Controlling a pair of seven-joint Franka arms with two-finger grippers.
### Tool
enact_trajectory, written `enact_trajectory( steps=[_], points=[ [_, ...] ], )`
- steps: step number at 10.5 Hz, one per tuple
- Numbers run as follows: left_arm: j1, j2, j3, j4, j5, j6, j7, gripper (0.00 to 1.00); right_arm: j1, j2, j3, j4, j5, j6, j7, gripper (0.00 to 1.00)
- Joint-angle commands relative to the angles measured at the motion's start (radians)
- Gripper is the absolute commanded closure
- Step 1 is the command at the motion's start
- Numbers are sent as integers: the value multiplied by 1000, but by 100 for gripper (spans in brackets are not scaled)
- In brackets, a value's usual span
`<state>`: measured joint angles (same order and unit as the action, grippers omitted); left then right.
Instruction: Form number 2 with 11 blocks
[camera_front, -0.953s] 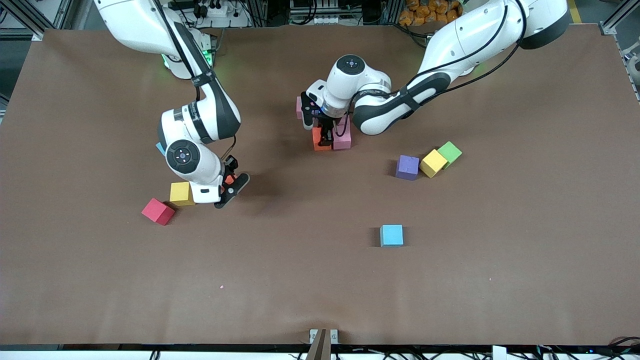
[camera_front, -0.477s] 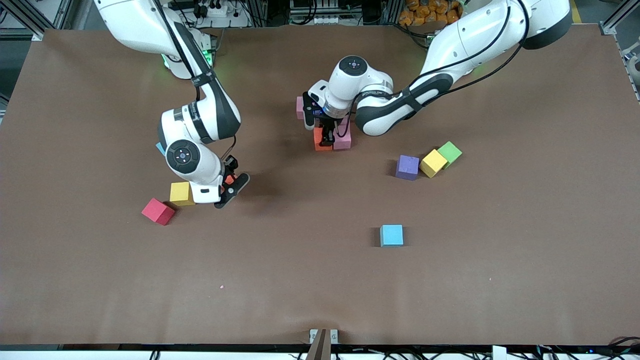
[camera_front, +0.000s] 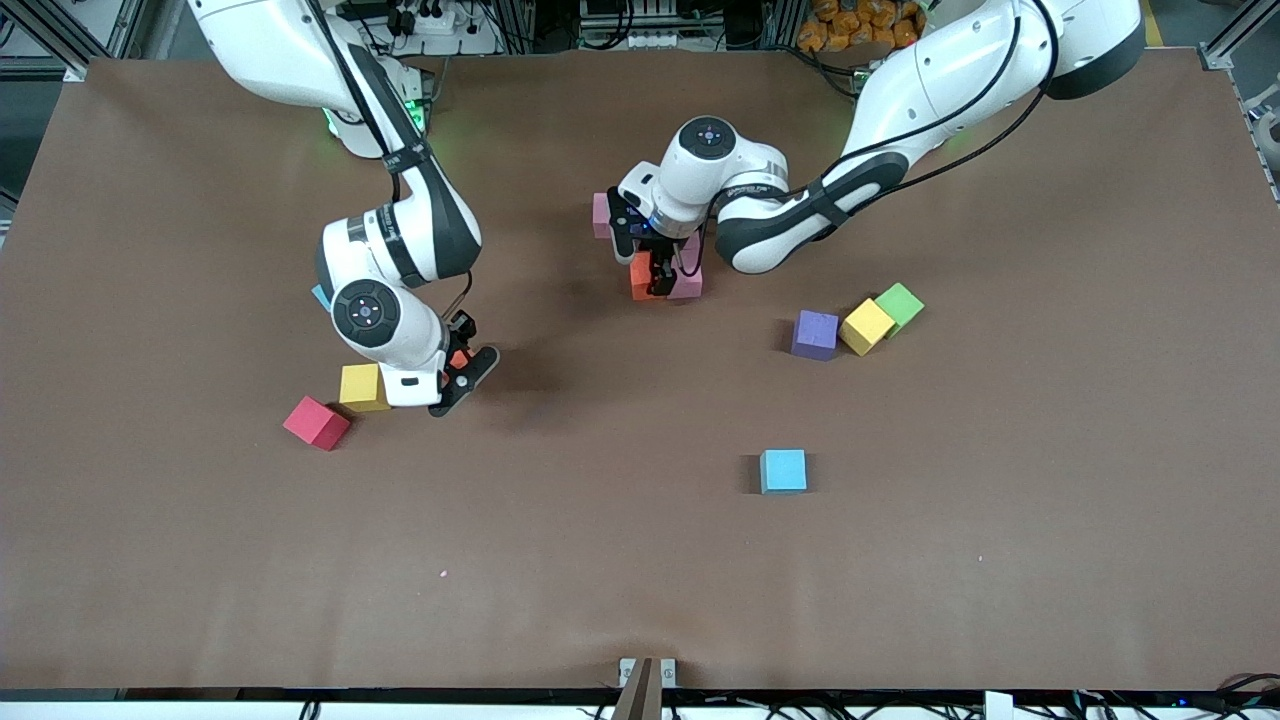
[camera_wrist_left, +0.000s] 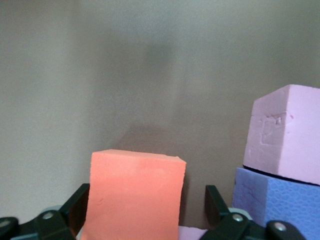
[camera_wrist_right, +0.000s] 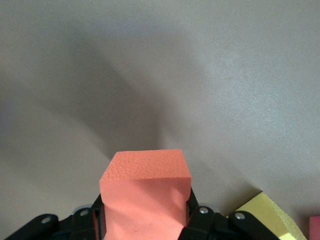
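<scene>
Orange block (camera_wrist_left: 134, 192) sits between spread fingers of left gripper (camera_front: 657, 281), flush beside pink block (camera_front: 687, 284) (right gripper (camera_wrist_right: 145, 220) clamps another orange cube (camera_wrist_right: 145, 192), waiting).

We see a green cube (camera_front: 900, 303) on the brown tabletop (camera_front: 640, 560), toward the left arm's end, touching a yellow cube (camera_front: 866, 326).

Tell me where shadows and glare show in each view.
Front view: soft dark shadows on the table beside the right gripper and the left gripper, plus a green glow near the right arm's base. Left wrist view: a dim shadow above the orange cube. Right wrist view: broad diagonal shadow bands above the held orange cube; no harsh glare anywhere.
</scene>
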<state>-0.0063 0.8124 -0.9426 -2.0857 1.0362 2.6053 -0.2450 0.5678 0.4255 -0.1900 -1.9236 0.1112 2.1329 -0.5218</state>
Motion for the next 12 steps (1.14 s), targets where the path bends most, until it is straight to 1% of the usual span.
enact_trajectory(
  steps=[1, 4, 6, 8, 10, 12],
  points=[
    [14, -15, -19, -11, -21, -8, -5, 0, -6, -11, 11, -9, -15, -5, 16, 85],
    [19, -15, -27, -8, -22, -8, -4, 0, -6, -11, 11, -9, -15, -5, 14, 84],
    [25, -19, -47, -8, -59, -13, -4, 0, -2, -11, 12, -8, -15, -5, 14, 84],
    [55, -19, -82, -10, -67, -28, -2, 0, 1, -11, 11, -9, -15, -7, 13, 84],
    [90, -19, -99, -8, -67, -33, 64, 0, 1, -11, 11, -9, -15, -7, 11, 84],
    [121, -19, -117, -8, -65, -34, 67, 0, 1, -11, 11, -9, -15, -7, 11, 84]
  ],
)
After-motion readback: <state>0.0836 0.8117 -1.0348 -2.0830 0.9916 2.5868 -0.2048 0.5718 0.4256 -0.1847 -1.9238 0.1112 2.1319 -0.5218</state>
